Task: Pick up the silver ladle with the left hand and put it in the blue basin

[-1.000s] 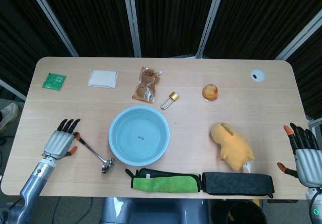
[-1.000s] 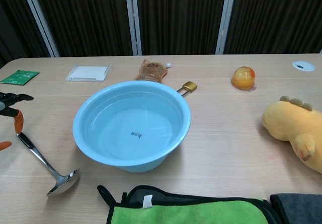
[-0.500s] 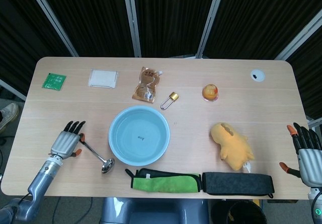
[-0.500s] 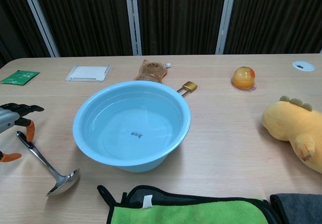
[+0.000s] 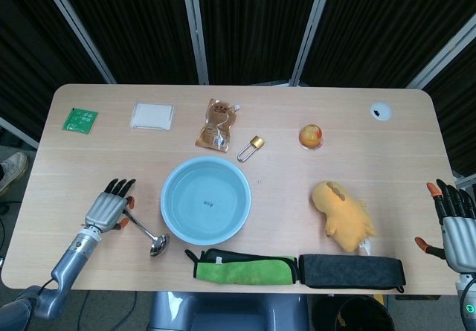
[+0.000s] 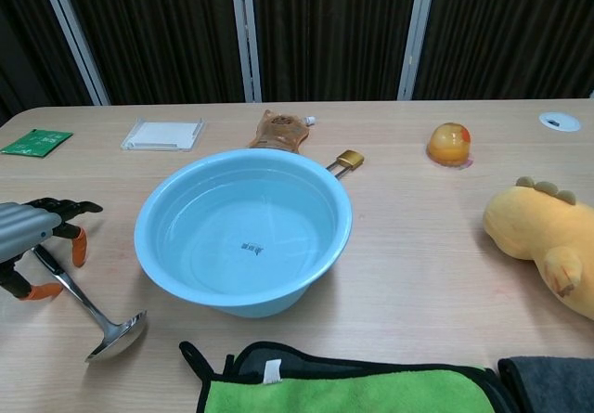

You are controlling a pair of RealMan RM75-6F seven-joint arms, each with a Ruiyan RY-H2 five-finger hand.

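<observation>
Worktop [image 5: 387,167]: basin [image 5: 206,200] at centre front. Ladle [image 5: 146,232] lies just left of the basin, bowl end toward the front edge, handle running back-left under the left hand [image 5: 109,210]. Along the front edge, a folded cloth [image 5: 242,266] before the basin, a dark grey one to its right. Stuffed toy [image 5: 343,215] right of the basin. Right hand [image 5: 455,227] at the right edge. Back row, left to right: packet [image 5: 79,119], flat box [image 5: 152,115], sachet [image 5: 217,124], padlock [image 5: 251,147], ball [image 5: 311,135], cable hole [image 5: 381,110].
</observation>
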